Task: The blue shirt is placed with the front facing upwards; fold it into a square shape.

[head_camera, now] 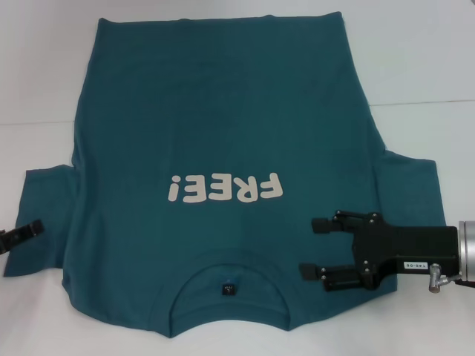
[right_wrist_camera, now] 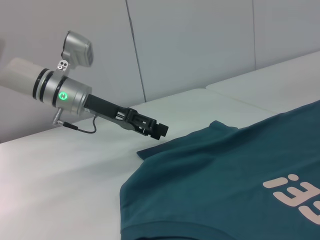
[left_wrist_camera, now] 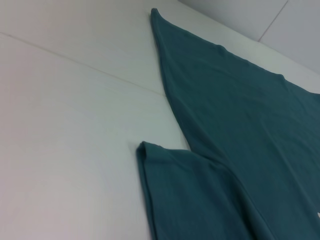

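Collar of blue shirt [head_camera: 223, 148] nearest, hem far, right gripper [head_camera: 315, 248] open, empty, left gripper [head_camera: 21, 233] unclear

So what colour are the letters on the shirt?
Off-white letters on the blue shirt, clearest in the head view.

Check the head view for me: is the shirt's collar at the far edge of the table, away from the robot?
No. The blue shirt lies with its collar nearest the robot, hem at the far side.

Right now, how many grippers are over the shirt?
2. The right gripper hovers over the blue shirt near its right shoulder; the left gripper sits at the left sleeve's edge.
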You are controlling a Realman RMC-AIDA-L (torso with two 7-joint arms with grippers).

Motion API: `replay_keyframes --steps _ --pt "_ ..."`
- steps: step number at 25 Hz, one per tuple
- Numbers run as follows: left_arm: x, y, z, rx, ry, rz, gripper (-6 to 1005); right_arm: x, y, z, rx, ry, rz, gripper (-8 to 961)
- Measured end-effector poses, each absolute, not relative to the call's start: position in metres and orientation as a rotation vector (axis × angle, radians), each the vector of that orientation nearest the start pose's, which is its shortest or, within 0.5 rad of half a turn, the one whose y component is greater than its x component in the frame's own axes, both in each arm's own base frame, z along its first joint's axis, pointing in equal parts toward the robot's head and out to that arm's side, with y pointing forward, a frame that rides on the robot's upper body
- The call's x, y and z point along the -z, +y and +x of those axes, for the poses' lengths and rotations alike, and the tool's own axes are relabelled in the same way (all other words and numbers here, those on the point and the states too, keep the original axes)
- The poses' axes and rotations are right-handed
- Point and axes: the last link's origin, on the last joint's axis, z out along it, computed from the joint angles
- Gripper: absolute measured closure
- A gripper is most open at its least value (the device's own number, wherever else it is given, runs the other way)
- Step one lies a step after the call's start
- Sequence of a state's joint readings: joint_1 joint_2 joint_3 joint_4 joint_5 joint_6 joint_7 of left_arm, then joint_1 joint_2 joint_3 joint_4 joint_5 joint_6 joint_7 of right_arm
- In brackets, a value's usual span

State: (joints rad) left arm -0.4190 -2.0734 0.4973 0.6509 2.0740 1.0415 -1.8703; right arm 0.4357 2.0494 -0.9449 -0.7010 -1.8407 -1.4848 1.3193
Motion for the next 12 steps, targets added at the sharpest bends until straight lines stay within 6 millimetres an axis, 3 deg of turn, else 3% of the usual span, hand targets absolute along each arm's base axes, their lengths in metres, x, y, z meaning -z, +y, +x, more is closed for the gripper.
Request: replay_keyframes --steps 12 --pt "-0.0361 0.3421 -0.3667 0.542 -1.404 -1.915 124 0.0071 0.3173 0.2706 -0.616 0.521 -2.767 32"
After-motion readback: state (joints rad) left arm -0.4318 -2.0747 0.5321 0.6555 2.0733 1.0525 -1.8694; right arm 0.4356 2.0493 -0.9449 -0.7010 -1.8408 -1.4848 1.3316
